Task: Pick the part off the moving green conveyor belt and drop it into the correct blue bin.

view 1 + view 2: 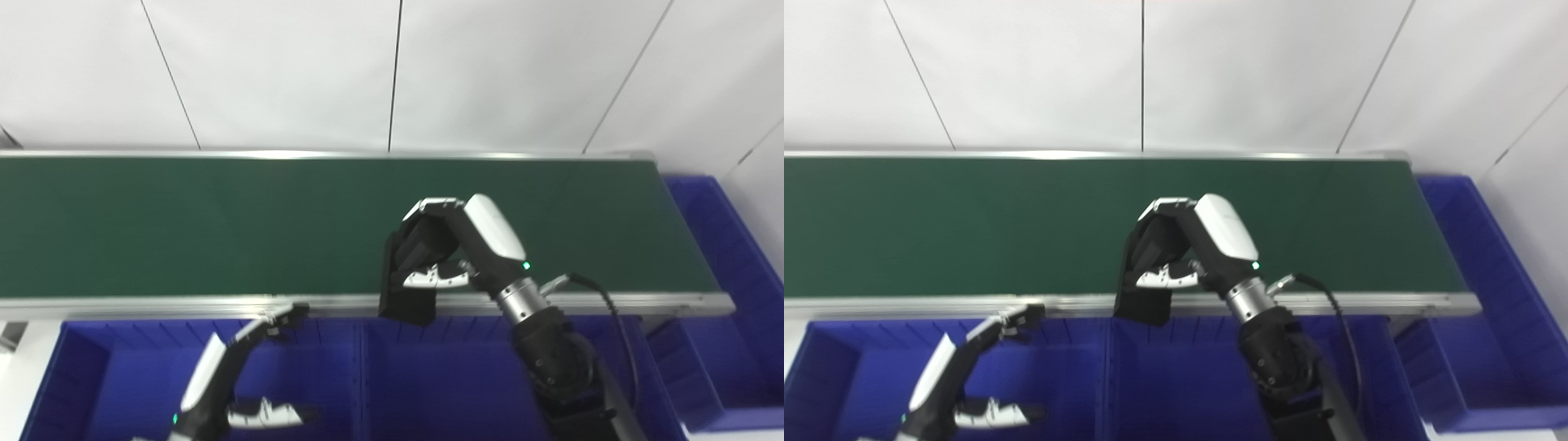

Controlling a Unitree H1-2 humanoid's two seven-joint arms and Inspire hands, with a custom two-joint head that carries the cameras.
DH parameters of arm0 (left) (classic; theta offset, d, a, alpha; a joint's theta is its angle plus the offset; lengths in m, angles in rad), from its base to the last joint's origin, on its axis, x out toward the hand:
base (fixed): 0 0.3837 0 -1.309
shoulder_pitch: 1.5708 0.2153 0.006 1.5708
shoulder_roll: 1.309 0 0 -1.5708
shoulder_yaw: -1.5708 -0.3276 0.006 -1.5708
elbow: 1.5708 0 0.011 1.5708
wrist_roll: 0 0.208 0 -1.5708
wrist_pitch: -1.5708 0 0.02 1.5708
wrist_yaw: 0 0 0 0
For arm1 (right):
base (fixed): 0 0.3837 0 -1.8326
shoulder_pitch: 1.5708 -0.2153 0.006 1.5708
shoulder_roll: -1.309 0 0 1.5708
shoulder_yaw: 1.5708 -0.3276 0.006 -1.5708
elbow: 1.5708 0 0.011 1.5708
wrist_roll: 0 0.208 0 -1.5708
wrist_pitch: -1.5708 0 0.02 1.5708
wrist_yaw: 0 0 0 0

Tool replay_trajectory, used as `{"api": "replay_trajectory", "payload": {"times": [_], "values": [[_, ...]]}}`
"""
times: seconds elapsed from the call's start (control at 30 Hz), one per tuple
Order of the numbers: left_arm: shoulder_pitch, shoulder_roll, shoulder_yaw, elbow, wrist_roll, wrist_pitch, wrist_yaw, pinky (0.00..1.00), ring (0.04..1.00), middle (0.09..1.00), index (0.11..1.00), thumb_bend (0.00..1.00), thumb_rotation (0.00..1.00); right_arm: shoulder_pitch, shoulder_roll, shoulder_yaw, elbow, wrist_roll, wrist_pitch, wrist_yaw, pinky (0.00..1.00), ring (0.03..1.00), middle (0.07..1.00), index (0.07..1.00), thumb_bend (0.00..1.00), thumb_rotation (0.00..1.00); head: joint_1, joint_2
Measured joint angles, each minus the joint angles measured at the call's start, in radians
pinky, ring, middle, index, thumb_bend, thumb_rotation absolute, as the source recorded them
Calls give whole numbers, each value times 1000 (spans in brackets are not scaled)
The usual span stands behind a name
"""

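Observation:
My right hand (450,245) is shut on a black block-shaped part (407,300), held over the near rail of the green conveyor belt (184,220), with its lower end hanging above the middle blue bin (441,380). The same hand (1188,245) and part (1145,303) show in the right eye view. My left hand (245,367) is open and empty, hovering over the left blue bin (122,367), fingers pointing toward the belt's rail. The belt surface carries no other part.
A silver rail (184,303) edges the belt's near side. Another blue bin (735,257) stands past the belt's right end, with its near part (692,380) at the lower right. A white panelled wall rises behind the belt.

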Motion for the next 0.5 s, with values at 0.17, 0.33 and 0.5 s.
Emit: {"api": "replay_trajectory", "payload": {"times": [0.17, 0.33, 0.5], "values": [[7, -26, 33, -22, -2, 0, -44, 656, 743, 791, 801, 984, 514, 56, -11, -7, -22, 39, 0, 20, 333, 490, 520, 473, 492, 0, 28, 29], [8, -41, 63, -35, -2, 0, -87, 653, 740, 789, 800, 977, 528, 85, -41, -7, -44, 58, -1, 41, 347, 481, 515, 473, 493, 0, 29, 49], [22, -59, 90, -54, -1, 2, -118, 659, 748, 793, 806, 977, 514, 103, -71, 5, -48, 59, -1, 66, 344, 489, 505, 473, 494, 0, 31, 57]]}}
